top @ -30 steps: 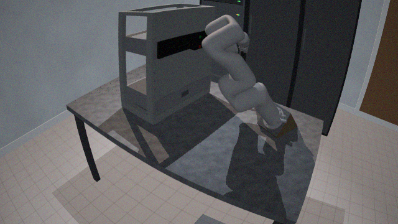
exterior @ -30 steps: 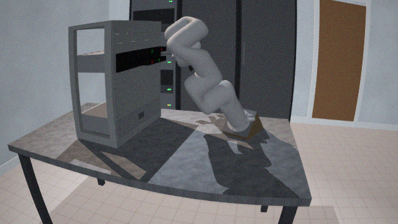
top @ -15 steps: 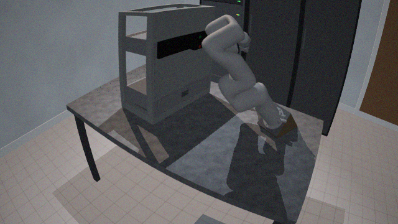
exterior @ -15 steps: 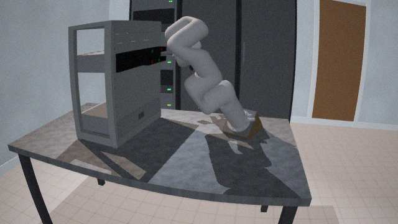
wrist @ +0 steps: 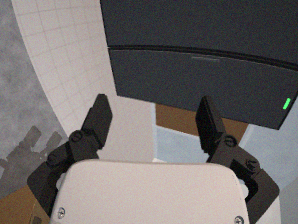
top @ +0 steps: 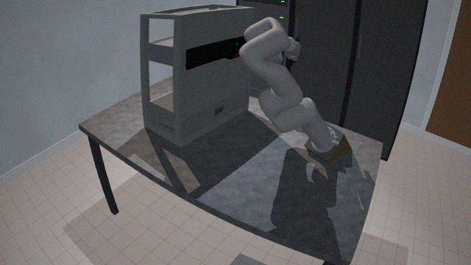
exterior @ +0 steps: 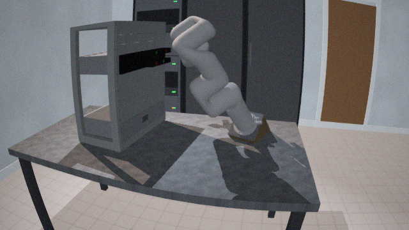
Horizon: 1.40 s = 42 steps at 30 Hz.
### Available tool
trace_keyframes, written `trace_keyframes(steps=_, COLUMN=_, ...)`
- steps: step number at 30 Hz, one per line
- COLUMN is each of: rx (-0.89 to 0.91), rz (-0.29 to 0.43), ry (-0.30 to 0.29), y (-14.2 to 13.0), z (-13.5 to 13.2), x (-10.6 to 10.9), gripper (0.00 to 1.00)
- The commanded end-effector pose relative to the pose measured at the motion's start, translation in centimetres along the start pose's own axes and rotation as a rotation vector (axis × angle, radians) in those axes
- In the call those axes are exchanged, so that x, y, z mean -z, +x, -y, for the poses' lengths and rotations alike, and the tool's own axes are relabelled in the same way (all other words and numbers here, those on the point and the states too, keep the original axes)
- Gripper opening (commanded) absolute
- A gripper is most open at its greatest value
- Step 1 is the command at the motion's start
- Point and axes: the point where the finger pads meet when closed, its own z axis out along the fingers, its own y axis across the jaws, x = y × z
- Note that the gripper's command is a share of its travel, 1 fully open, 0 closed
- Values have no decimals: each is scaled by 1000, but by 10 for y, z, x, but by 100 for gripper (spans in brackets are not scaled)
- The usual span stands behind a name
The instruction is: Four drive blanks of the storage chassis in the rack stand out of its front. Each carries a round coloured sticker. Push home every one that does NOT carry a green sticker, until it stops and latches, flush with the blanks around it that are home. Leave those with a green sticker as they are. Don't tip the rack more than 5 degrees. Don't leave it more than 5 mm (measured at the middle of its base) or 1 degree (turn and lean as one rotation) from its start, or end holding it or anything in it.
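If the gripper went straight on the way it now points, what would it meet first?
Nothing on the table, apparently. The open gripper looks past the rack toward the dark cabinet behind; between the fingers that cabinet, the floor, a brown door and a pale blue wall show. Depth is unclear.

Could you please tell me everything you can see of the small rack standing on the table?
The rack is a pale grey, metal-looking, box-shaped frame standing upright on the table, near its far left corner. Its side is open between corner posts, with shelves inside. Across the upper front runs a black chassis strip bearing small green and red dots. Plain grey panels fill the front below. The arm's wrist end is beside the strip's right end; contact cannot be judged.
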Motion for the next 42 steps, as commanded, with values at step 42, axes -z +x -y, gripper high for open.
trace_keyframes(steps=42, rx=-671, rz=365, ry=-159, y=-170, z=10, x=119, gripper=100)
